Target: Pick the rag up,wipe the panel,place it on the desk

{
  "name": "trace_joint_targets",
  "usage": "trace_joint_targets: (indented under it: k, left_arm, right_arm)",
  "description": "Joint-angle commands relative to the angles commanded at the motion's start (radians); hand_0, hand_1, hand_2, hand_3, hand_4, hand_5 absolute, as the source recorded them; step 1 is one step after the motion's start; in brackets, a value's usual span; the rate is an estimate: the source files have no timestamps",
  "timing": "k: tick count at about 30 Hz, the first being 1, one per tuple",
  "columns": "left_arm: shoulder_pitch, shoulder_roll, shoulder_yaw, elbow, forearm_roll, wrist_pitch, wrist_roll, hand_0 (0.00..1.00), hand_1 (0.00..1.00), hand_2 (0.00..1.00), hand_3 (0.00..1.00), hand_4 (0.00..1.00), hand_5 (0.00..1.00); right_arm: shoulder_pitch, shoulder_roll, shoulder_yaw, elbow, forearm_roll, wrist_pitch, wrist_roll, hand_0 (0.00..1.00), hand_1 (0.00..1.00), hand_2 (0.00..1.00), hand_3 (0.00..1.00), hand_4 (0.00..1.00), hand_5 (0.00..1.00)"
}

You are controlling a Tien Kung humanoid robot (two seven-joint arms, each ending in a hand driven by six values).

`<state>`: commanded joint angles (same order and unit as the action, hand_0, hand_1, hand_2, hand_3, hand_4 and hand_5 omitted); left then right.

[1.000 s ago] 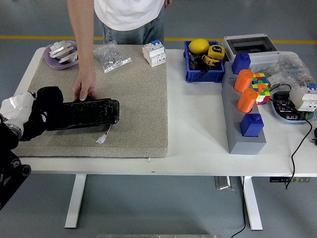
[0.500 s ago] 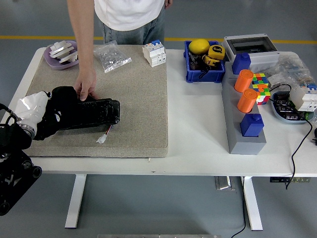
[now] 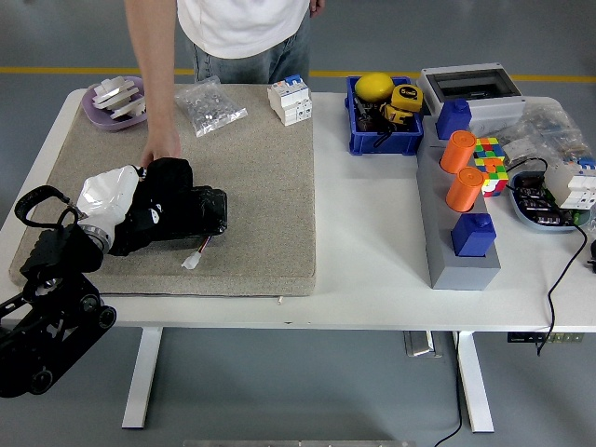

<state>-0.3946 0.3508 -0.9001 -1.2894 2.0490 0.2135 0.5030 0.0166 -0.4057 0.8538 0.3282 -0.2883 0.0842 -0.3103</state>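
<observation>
The left hand (image 3: 160,200) is curled over a black rag (image 3: 168,182), pressing it onto the black panel (image 3: 191,212) near the left edge of the beige mat (image 3: 261,186). A person's hand (image 3: 158,149) touches the panel's far side. The mat's right part toward the white table (image 3: 372,242) lies open.

Left arm (image 3: 51,307): black, built of chunky jointed segments with round bolt-like details, and a black cable looping off its upper side. Behind the fingers, a crinkled silvery-white wrap covers the wrist. Left hand (image 3: 158,200): matte black throughout, with a small white mark on its back. Person (image 3: 237,28): white T-shirt, short sleeves, blue jeans.
</observation>
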Motion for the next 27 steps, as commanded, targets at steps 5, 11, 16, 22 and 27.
trace_joint_targets:
  k: [5, 11, 16, 22, 27]
  left_arm:
    - [-0.024, -0.017, 0.038, 0.001, -0.010, 0.002, 0.000, 0.235, 0.148, 0.528, 0.532, 0.501, 0.002]
    - [-0.057, -0.044, 0.097, 0.000, -0.017, 0.002, 0.004, 0.237, 0.148, 0.528, 0.532, 0.502, 0.002]
    - [-0.083, -0.069, 0.130, 0.003, -0.022, 0.000, 0.009, 0.235, 0.148, 0.529, 0.534, 0.504, 0.002]
    - [-0.099, -0.084, 0.146, 0.004, -0.022, -0.001, 0.016, 0.236, 0.148, 0.529, 0.534, 0.507, 0.002]
    - [-0.098, -0.086, 0.144, 0.005, -0.019, -0.002, 0.020, 0.236, 0.148, 0.529, 0.534, 0.508, 0.002]
  right_arm:
    - [0.004, 0.000, 0.001, 0.001, -0.002, 0.000, 0.000, 0.873, 0.763, 0.765, 0.778, 0.998, 0.998]
    - [0.007, 0.001, 0.002, 0.003, -0.005, 0.001, 0.000, 0.873, 0.763, 0.765, 0.778, 0.998, 0.998]
    - [0.010, 0.000, 0.001, 0.004, -0.007, 0.002, -0.001, 0.873, 0.763, 0.765, 0.777, 0.998, 0.998]
    - [0.011, 0.000, 0.002, 0.005, -0.009, 0.002, -0.001, 0.873, 0.763, 0.765, 0.776, 0.998, 0.998]
    - [0.011, 0.000, 0.001, 0.006, -0.008, 0.003, -0.002, 0.874, 0.762, 0.765, 0.776, 0.998, 0.998]
